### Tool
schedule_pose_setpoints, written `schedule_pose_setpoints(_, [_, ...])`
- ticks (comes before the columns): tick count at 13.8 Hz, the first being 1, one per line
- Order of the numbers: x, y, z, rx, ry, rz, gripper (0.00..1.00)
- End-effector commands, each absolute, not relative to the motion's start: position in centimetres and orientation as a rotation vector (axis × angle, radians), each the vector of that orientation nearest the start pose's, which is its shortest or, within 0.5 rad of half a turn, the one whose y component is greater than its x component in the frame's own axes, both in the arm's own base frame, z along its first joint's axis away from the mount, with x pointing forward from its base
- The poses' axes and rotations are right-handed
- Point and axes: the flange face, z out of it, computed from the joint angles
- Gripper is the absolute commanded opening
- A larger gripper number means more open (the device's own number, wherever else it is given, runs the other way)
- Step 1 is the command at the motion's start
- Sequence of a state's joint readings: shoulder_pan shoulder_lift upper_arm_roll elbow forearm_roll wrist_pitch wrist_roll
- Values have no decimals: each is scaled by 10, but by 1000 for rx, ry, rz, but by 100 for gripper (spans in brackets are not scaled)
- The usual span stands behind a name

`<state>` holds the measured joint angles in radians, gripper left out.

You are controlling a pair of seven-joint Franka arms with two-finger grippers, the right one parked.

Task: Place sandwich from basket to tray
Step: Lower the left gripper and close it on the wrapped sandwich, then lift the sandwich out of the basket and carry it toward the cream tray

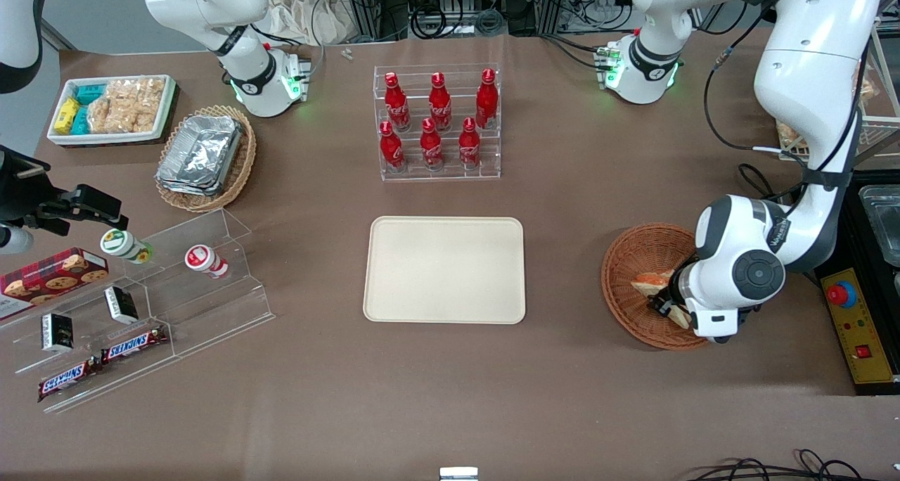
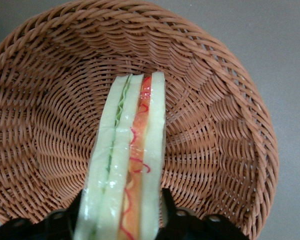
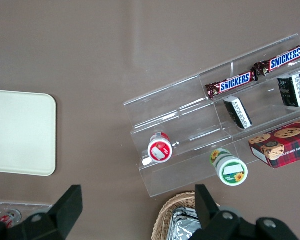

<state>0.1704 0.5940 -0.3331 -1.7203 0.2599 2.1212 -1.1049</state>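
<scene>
Black two-finger gripper [image 2: 122,220] of the left arm closing on a sandwich inside a wicker basket.

White-bread triangular sandwich [image 2: 127,165] with green and orange-red filling layers stands on edge between the gripper's dark fingers [image 2: 169,210], which are closing toward both bread faces. Whether it is lifted clear of the weave or touching it cannot be told. Around it lies the round, shallow, reddish-brown woven basket [image 1: 626,284], sitting on the brown table [image 1: 450,396] toward the working arm's end. Well apart from the basket, near the middle of the table, rests a large flat cream-beige rectangular plastic tray [image 1: 444,270] with rounded corners. Above the tray in the front view, a clear acrylic rack holds six red bottles [image 1: 439,119].
</scene>
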Motion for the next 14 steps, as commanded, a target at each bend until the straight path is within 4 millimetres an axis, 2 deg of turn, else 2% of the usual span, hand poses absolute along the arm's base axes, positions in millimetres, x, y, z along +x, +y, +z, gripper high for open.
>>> schedule_pose_setpoints(1, [650,-78,245,-2759,-1243,121,15])
schedule_pose_setpoints(3, [651,-78,246,-2746,-1251,103,2])
schedule_pose_setpoints(6, [653,-75,258,-2728,-1240,57,0])
schedule_pose_setpoints(9, [654,-73,316,-2745,-1224,-45,0])
schedule_pose_setpoints(10, [655,-74,341,-2770,-1198,-82,0])
schedule_pose_setpoints(13, [651,-70,415,-2828,-1093,0,0])
schedule_pose_setpoints(14, [649,-71,446,-2865,-1076,25,0])
